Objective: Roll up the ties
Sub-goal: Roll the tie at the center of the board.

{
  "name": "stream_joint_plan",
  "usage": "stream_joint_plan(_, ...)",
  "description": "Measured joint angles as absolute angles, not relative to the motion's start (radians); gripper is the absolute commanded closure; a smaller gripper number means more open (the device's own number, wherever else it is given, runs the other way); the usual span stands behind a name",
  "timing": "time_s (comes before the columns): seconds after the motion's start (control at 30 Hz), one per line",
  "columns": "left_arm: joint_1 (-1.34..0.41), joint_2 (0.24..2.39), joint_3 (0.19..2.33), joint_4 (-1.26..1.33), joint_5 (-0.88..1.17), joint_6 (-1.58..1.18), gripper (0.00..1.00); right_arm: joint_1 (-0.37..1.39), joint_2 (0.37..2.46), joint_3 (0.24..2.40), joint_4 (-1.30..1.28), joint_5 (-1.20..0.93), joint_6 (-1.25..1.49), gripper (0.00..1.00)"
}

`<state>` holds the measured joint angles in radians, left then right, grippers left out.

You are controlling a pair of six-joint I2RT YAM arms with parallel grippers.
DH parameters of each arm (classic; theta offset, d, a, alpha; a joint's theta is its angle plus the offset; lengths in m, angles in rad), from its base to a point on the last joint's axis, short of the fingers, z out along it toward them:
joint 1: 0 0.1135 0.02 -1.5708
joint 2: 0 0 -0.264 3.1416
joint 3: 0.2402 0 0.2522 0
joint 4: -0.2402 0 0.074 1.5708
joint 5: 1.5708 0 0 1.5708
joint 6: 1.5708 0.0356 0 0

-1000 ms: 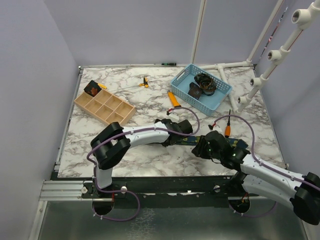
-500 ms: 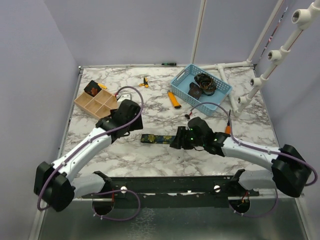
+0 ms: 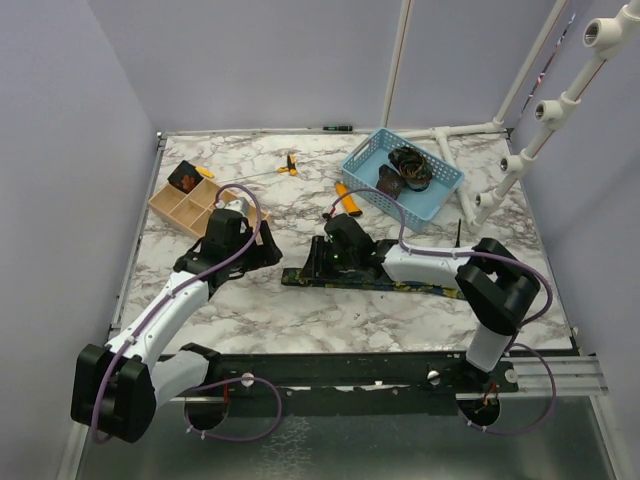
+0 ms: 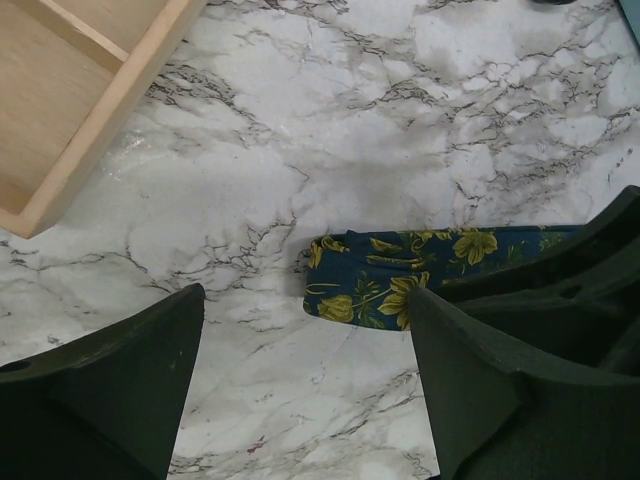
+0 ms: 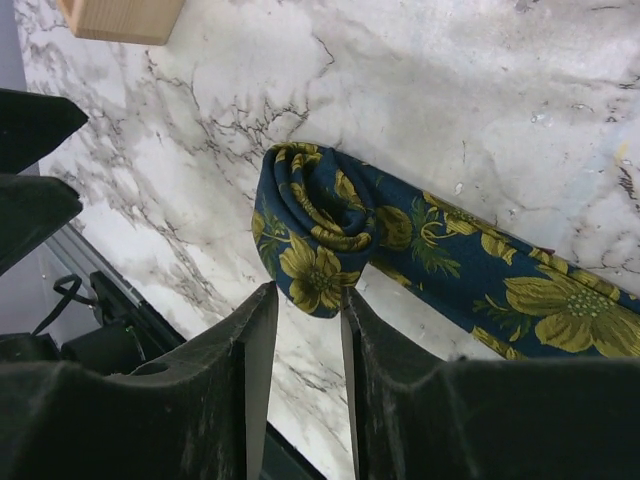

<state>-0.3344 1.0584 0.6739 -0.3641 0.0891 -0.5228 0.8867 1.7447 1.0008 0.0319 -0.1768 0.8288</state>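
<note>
The navy tie with yellow-green flowers [image 3: 400,283] lies flat across the front middle of the marble table. Its left end is curled into a small roll [image 5: 315,225]. My right gripper [image 3: 318,268] sits over that end, its narrow jaws [image 5: 308,295] pinching the roll's lower edge at the tips. My left gripper [image 3: 262,248] is wide open and empty [image 4: 306,300] just left of the tie's end [image 4: 390,280], above bare marble. Rolled ties lie in the blue basket [image 3: 410,165]. One dark coil with red-orange marks sits in the wooden tray [image 3: 183,178].
The wooden compartment tray [image 3: 215,212] stands at the back left, its corner in the left wrist view [image 4: 90,90]. The blue basket [image 3: 440,195] is at the back right. An orange-handled tool [image 3: 347,200] lies beside it. White pipes [image 3: 520,150] rise on the right.
My right gripper has moved left along the tie to its left end, which is now curled up. My left gripper has drawn back a little to the left.
</note>
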Motion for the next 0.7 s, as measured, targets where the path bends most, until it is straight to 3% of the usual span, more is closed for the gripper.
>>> stream_joint_plan(0.7, -0.308, 1.178, 0.652, -0.305, 0.239, -0.492, 0.20, 0.870, 1.815, 1.022, 0.002, -0.117, 0.845, 0.71)
